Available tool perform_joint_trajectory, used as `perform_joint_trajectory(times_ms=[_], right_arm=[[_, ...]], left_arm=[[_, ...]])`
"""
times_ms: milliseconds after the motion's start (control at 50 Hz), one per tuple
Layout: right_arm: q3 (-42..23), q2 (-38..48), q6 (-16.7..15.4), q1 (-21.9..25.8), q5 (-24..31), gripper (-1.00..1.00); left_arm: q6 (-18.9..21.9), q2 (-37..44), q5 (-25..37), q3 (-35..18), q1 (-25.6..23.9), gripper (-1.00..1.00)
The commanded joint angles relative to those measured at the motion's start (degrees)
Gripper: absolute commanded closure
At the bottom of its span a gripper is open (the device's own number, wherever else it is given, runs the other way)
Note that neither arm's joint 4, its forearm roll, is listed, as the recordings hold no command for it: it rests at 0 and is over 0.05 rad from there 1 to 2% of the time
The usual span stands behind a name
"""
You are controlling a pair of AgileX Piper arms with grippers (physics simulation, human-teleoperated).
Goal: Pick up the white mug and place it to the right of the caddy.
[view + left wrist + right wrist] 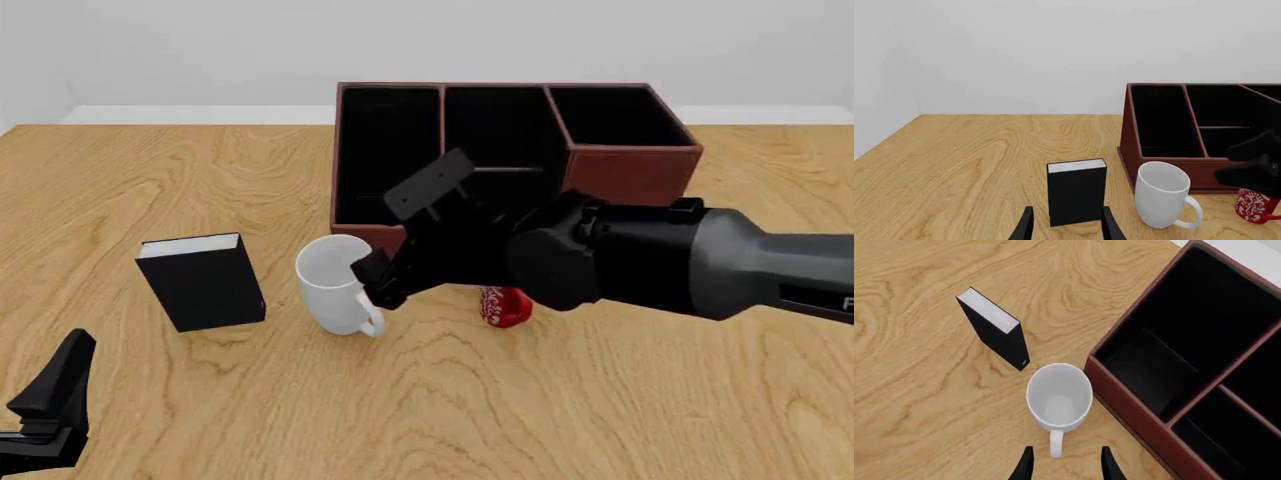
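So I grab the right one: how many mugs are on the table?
2. The glossy white mug stands before the reddish-brown caddy; the smaller red mug stands right of it, partly hidden.

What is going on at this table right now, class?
The right gripper hangs open just above the white mug, its fingers either side of the handle, not yet gripping. The mug stands upright in front of the caddy, between a black book and a red mug. The left gripper sits low and open, near the table's front edge.
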Motion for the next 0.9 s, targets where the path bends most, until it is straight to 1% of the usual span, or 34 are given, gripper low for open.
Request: perform_joint_trajectory(times_ms=[20,240,460,900], right_arm=[[-0.6,1.6,0.2,-0.1,-0.3,-1.0],[-1.1,4.0,0.7,0.0,-1.3,-1.0],[-0.1,4.9,1.1,-0.3,-2.5,-1.0],[0.1,6.9,2.0,0.8,-4.0,-1.0]], left_arm=[[0.0,0.0,0.0,0.0,0.0,-1.0],[0.0,0.0,0.0,0.0,0.0,-1.0],[0.0,0.0,0.0,0.0,0.0,-1.0],[0.0,0.0,0.0,0.0,0.0,-1.0]])
